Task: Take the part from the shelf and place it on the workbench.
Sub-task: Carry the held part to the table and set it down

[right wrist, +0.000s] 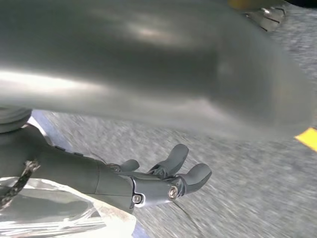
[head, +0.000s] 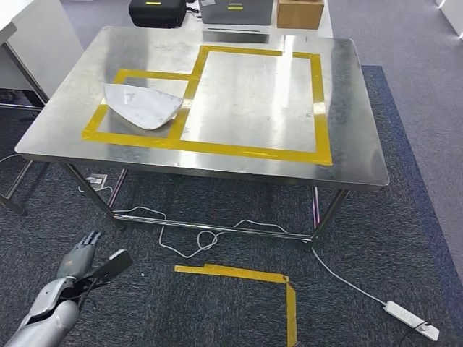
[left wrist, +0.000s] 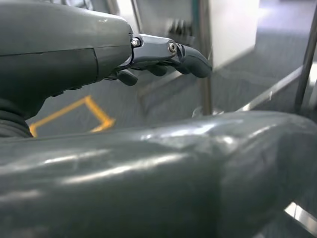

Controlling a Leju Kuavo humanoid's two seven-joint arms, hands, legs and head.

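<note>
A white curved part [head: 143, 106] lies flat on the steel workbench [head: 349, 155], inside the smaller yellow-taped rectangle on its left side. My left hand [head: 82, 262] hangs low at the front left, over the carpet and well short of the bench, with its fingers stretched out and nothing in them. In the left wrist view the left hand [left wrist: 164, 54] has its dark fingers extended above the thick grey thumb, gripping nothing. In the blurred right wrist view the right hand [right wrist: 157, 181] hangs over the carpet with its fingers loosely apart and empty.
A black case [head: 157, 11], a grey box [head: 236, 11] and a wooden box [head: 299, 13] stand beyond the bench's far edge. White cables [head: 202, 238] trail under the bench to a power strip [head: 410, 320]. Yellow floor tape [head: 240, 273] marks a corner in front. Another table [head: 32, 43] stands at the left.
</note>
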